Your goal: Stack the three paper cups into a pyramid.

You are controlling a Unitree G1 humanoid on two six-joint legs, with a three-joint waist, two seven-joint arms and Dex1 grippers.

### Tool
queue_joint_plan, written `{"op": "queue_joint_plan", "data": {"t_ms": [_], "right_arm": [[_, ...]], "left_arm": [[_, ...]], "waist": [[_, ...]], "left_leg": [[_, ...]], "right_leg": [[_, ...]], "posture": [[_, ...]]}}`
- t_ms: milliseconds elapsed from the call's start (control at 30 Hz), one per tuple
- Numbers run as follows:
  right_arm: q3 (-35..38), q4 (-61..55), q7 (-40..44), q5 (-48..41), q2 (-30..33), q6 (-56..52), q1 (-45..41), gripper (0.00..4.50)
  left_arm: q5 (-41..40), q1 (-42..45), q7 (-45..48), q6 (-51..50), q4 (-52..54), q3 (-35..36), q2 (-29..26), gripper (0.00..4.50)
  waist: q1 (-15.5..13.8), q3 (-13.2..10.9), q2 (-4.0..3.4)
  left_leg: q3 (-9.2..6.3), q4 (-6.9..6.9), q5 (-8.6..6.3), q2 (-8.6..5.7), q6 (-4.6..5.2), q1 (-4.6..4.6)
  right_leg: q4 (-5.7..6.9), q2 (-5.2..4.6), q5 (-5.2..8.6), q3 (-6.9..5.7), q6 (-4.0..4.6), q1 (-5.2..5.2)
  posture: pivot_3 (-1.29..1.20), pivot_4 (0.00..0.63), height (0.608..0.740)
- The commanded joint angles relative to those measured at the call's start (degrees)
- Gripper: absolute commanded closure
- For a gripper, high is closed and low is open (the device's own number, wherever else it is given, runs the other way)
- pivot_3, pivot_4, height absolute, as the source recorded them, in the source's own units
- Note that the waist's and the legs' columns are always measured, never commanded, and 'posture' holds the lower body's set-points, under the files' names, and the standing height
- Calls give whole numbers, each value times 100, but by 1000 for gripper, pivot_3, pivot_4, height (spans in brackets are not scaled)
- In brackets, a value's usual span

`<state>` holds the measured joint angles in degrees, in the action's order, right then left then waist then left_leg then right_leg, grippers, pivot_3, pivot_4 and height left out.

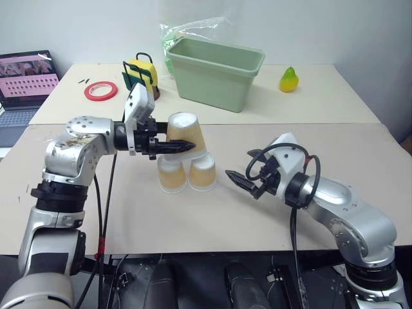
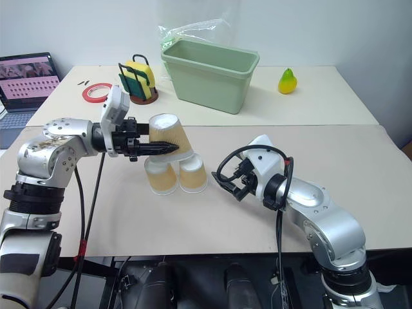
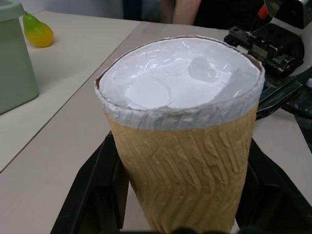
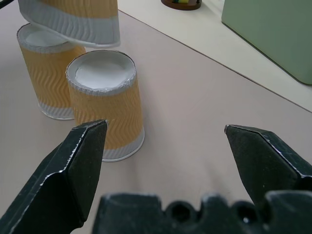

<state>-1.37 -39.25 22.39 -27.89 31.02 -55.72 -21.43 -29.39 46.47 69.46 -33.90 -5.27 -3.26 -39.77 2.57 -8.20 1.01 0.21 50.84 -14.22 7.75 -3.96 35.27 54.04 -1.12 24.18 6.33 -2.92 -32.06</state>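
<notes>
Held cup: the left pincer [image 1: 183,146] is clamped on one ribbed kraft-brown paper cup [image 1: 185,134], upside down and tilted, white base uppermost; its rim sits over the two other cups, whether touching them cannot be told.
Base cups: two matching cups stand upside down side by side on the bench [image 1: 212,212], the left one [image 1: 172,174] touching the right one [image 1: 201,172].
Right pincer: the right pincer [image 2: 232,185] hovers just beside the base cups, jaws spread wide and empty, pointing toward them.
Textures: cup walls show a wavy embossed pattern, tapered shape, white band at rim and a glossy white base; the bench top is matte beige.
Behind: a smooth green plastic tub [image 1: 215,71], a yellow-green pear-shaped toy [image 1: 288,80], a red tape roll [image 1: 100,91] and a black wire rack with sponges [image 1: 141,74].
</notes>
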Motion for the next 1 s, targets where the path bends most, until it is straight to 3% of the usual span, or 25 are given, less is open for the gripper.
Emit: {"op": "queue_joint_plan", "data": {"t_ms": [33,267,300,367,467,1000], "right_arm": [[180,-123,-40,-9,32,32,-54,0],[148,-112,-46,13,28,35,-62,0],[152,-112,-49,12,22,35,-64,0],[148,-110,-56,19,13,41,-67,0],[145,-100,-61,31,6,57,-71,0],[89,-29,-6,52,-7,119,-72,0]], "left_arm": [[-4,-16,29,81,260,96,-31,1863],[-14,-38,36,55,281,96,-16,1863],[-27,-47,49,49,293,95,-14,1433],[-24,-70,61,59,298,87,-14,1179],[43,-82,4,133,290,81,8,114],[-10,289,-160,38,250,237,5,53]], "waist": [[-1,0,0],[1,0,0],[1,0,0],[2,0,0],[1,0,0],[2,0,0]], "left_leg": [[0,0,0,0,0,0],[0,0,0,0,0,0],[0,0,0,0,0,0],[0,0,0,0,0,0],[0,0,0,0,0,0],[-1,1,0,0,0,0]], "right_leg": [[0,0,0,0,0,0],[0,0,0,0,0,0],[0,0,0,0,0,0],[0,0,0,0,0,0],[0,0,0,-1,0,1],[0,0,0,-2,0,2]], "posture": [[0,150,645],[0,150,645],[0,150,645],[0,150,645],[0,150,645],[0,150,645]]}}
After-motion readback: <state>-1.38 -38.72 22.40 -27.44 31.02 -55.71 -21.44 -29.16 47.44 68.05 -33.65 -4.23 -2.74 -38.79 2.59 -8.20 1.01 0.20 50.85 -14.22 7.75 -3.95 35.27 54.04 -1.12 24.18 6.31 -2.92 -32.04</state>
